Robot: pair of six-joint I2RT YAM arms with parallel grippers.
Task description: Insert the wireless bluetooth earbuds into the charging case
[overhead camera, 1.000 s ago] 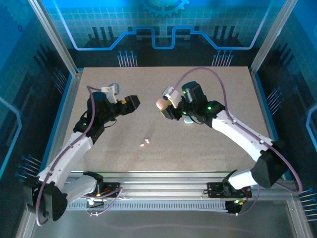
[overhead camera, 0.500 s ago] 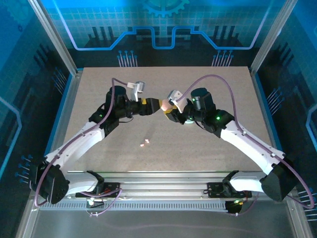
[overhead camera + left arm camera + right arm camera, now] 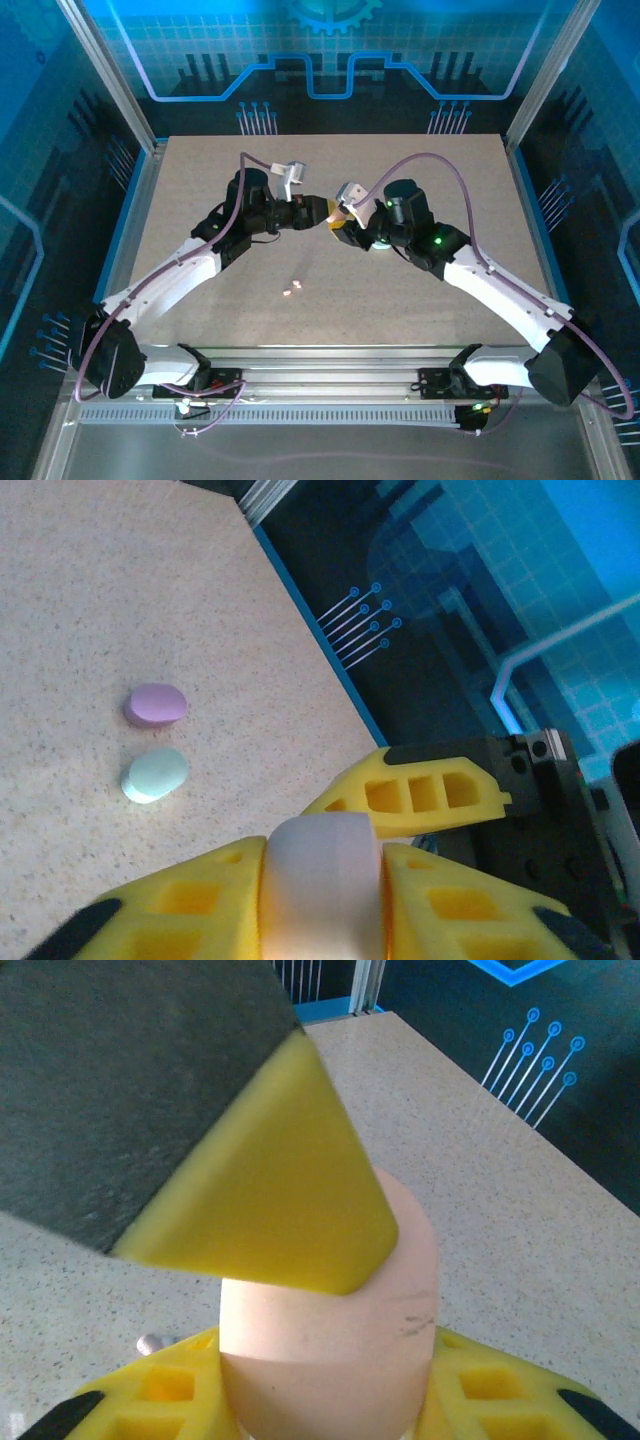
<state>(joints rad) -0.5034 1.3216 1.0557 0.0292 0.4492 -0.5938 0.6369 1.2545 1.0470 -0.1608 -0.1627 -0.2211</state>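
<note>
backdrop: blue circuit-patterned walls (image 3: 320,60) enclose a speckled beige bench (image 3: 460,170).
left claw: your left claw (image 3: 312,212) is closed tight on one end of the pink case (image 3: 320,875), with a yellow finger pressing each side.
right claw: your right claw (image 3: 342,224) clamps the other end of the same case, its jaws part-way apart and the shell filling the gap.
case position: it hangs above the middle of the bench, between the two arms.
earbuds: the pink earbuds (image 3: 291,288) lie loose on the bench, nearer the arm bases and well apart from both claws.
other cases: the purple case (image 3: 155,704) and mint case (image 3: 155,774) sit side by side on the bench beyond the left claw.
handling, case: it is probably a hard, smooth, light shell and slippery, so grip across its flat sides.
handling, earbuds: they look tiny, light, rounded and glossy, so expect them to skitter or roll. pinch one gently across its widest part, fingertips low to the bench.
lid: you cannot tell from these views whether it is open.
</note>
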